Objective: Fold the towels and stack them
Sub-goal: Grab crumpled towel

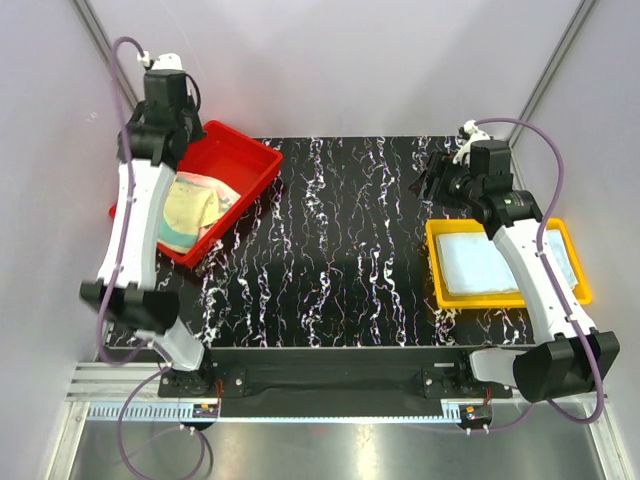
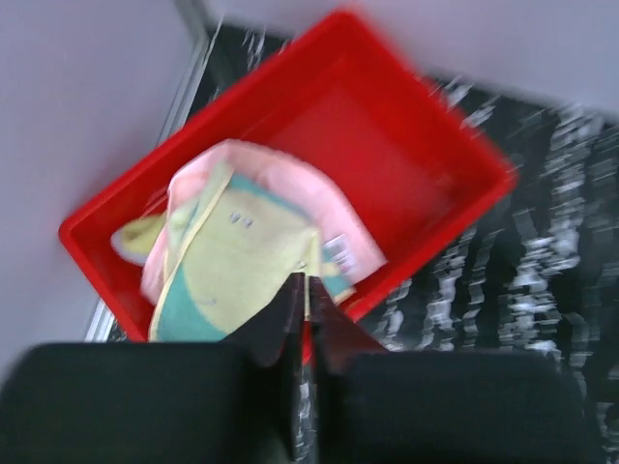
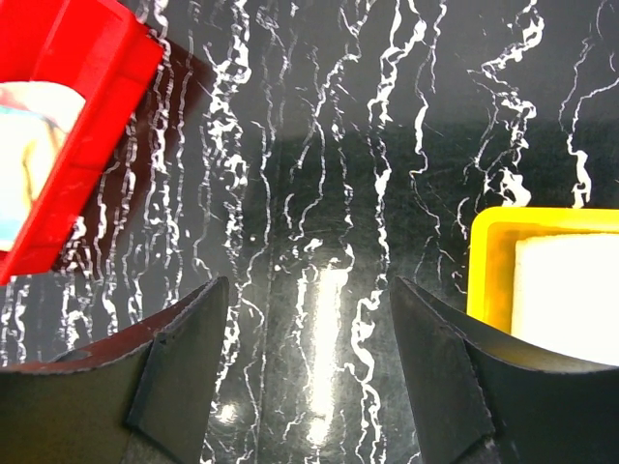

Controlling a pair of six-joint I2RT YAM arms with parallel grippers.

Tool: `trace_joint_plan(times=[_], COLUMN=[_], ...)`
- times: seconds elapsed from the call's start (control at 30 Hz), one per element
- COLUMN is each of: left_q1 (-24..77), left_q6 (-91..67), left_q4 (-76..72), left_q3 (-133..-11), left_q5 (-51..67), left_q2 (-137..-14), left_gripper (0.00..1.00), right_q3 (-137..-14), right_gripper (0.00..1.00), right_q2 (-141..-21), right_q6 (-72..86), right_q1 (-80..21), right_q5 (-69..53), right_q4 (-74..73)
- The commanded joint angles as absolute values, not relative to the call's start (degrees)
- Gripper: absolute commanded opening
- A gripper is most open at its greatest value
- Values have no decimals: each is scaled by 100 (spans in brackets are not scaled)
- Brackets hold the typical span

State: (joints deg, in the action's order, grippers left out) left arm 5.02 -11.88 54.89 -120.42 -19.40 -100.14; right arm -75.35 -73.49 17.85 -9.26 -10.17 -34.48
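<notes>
A loose heap of towels (image 1: 195,205) lies in the red tray (image 1: 250,158) at the back left: pink, yellow-green and teal layers (image 2: 242,251), with a small tag showing. A folded pale blue-white towel (image 1: 470,262) lies flat in the yellow tray (image 1: 438,285) on the right, and its corner (image 3: 571,290) shows in the right wrist view. My left gripper (image 2: 306,282) hovers above the near edge of the heap, its fingers together with only a thin slit and nothing between them. My right gripper (image 3: 309,290) hangs open over bare table between the two trays, holding nothing.
The black marbled table (image 1: 340,240) lies between the trays. Pale walls close in on the left, right and back. The red tray (image 3: 87,77) sits far left in the right wrist view and the yellow tray rim (image 3: 488,251) is close to the right finger.
</notes>
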Motion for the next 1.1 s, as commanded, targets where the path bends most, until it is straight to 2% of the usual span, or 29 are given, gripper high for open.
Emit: trace_joint_plan(times=[0.0,0.07,0.13,0.43,0.67,0.8,0.83,0.87,0.97,1.07], left_q1=[615,598,580,290,229,35,18,9,9,9], left_q6=[-1222,-1169,-1178,-870,-624,-651,-642,-624,-624,-668], left_q4=[5117,4617,4544,3877,3981,3850,3815,3867,4218,4412], left_q3=[-11011,-10426,-10038,-9308,-9501,-9370,-9369,-9543,-10009,-10317], left_q5=[-2100,-2206,-2416,-2434,-3102,-2954,-2901,-2892,-2839,-2716], left_q2=[-9275,-9220,-9421,-10502,-11240,-11399,-11443,-11522,-11716,-11690], left_gripper=[25,38,42,50,54,46,37,31,3,0], right_q3=[-7576,-7646,-7681,-7550,-7242,-7286,-7225,-7181,-7049,-7355], right_gripper=[74,75,76,76,75,76,76,76,76,76], right_q2=[-7040,-7119,-7189,-7304,-7558,-7629,-7620,-7611,-7567,-7629], right_q6=[2004,2021,2004,2004,2250,2171,2171,2197,2267,2162], right_q1=[-932,-932,-932,-932,-940,-940,-940,-940,-940,-940], right_q5=[-1195,-1274,-1283,-1432,-1942,-1872,-1881,-1898,-1987,-1837], right_q4=[-3348,-3488,-3551,-3200,-2760,-2786,-2769,-2725,-2523,-2777])
